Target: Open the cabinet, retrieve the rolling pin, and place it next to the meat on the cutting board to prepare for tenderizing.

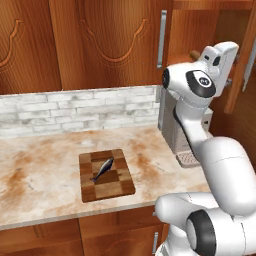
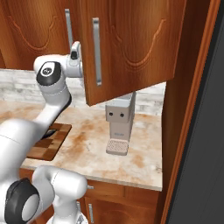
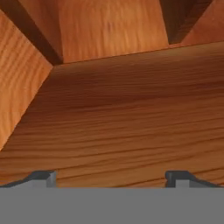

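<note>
Claw (image 3: 112,178) agape behind open cabinet door.

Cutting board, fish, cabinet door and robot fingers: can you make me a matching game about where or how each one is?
Things:
1. cutting board
2. meat
3. cabinet door
4. gripper

States:
A. swung open
B. lying on the checkered wood
C. jaws wide apart behind the open cabinet door
D. flat on the counter

Pairs: 1-D, 2-B, 3-A, 4-C
</note>
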